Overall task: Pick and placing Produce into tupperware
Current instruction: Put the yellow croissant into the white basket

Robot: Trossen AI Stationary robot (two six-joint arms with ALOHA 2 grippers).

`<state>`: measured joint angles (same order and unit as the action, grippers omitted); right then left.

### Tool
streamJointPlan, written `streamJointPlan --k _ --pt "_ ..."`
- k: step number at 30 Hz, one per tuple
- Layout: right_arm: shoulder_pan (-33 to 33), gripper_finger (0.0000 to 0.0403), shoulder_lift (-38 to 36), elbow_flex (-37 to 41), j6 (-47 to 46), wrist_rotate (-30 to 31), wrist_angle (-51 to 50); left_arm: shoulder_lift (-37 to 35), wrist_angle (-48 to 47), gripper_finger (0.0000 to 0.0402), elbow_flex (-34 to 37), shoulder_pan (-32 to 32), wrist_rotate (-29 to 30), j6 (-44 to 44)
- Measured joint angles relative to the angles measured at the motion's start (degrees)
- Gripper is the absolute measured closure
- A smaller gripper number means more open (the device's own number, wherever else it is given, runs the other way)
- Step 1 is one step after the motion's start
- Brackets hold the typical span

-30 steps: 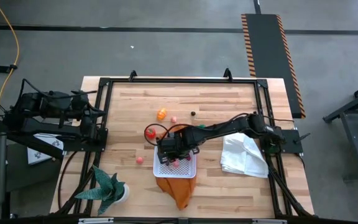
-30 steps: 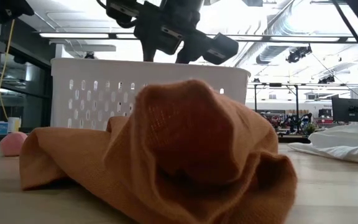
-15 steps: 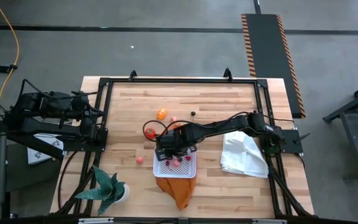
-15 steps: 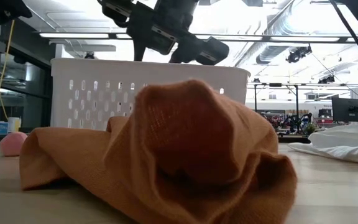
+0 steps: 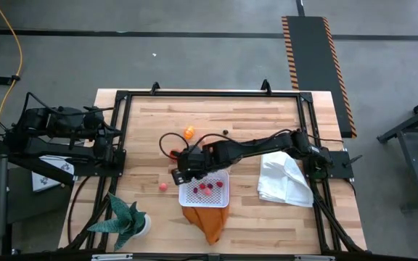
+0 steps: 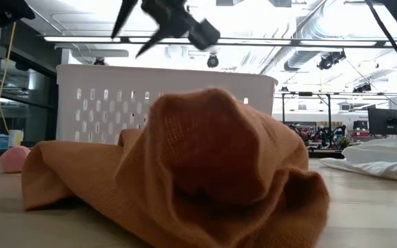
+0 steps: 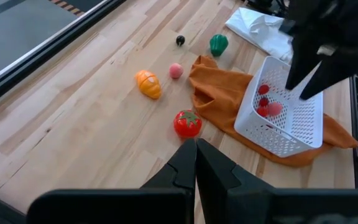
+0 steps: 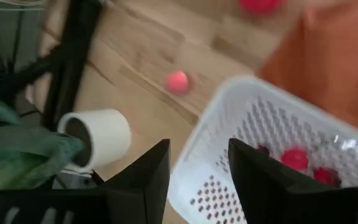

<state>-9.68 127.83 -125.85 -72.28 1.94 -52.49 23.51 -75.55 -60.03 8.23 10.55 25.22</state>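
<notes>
Moving off the tupperware (image 5: 205,192), the right tool (image 5: 182,170) had lifted from above the basket's middle to its far-left corner, fingers spread and carrying nothing. Several red and pink pieces of produce (image 5: 207,188) lay inside the tupperware, so the latest drop looked done. A pink piece (image 5: 163,186) sat just left of the tupperware and an orange one (image 5: 189,133) well beyond it, both unpicked. Away from the tupperware, the left tool (image 7: 195,163) waited pressed together, over the desk (image 5: 151,138) edge.

One camera looks straight down on my wooden table (image 5: 267,116). Another sits at tabletop height, close behind the crumpled orange cloth (image 6: 205,172). Both my wrist cameras share the white perforated plastic container (image 7: 291,118) (image 8: 272,143) near that cloth.
</notes>
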Motion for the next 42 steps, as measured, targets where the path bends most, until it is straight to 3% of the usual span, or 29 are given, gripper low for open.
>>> streamJointPlan --k 5,9,22,27,36,39,42 --pt "0.17 0.0249 -0.02 -8.6 6.79 7.62 -6.1 0.0 0.85 0.0401 0.0 0.0 -0.02 0.51" --pt "0.37 0.0249 -2.8 -7.1 10.64 10.88 -5.63 0.0 1.81 0.0401 0.0 0.0 -0.03 0.54" --pt "0.06 0.0254 -7.02 -9.07 24.53 5.91 -7.73 -0.02 3.09 0.0401 0.0 0.0 -3.05 0.6" --pt "-0.17 0.0284 -12.39 -9.09 30.6 7.11 -7.19 -0.02 7.04 0.0401 0.0 0.0 -3.48 0.62" --pt "-0.2 0.0366 -23.48 -9.17 44.88 16.12 -7.84 -0.02 16.71 0.0401 0.0 0.0 -3.43 1.17" --pt "-0.24 0.0394 -26.06 -9.19 48.76 17.42 -11.85 0.0 20.03 0.0401 0.0 0.0 -1.63 1.97" --pt "-0.32 0.0398 -28.08 -9.17 50.23 18.08 -18.57 0.41 23.12 0.0401 -0.02 0.0 -0.42 2.53"
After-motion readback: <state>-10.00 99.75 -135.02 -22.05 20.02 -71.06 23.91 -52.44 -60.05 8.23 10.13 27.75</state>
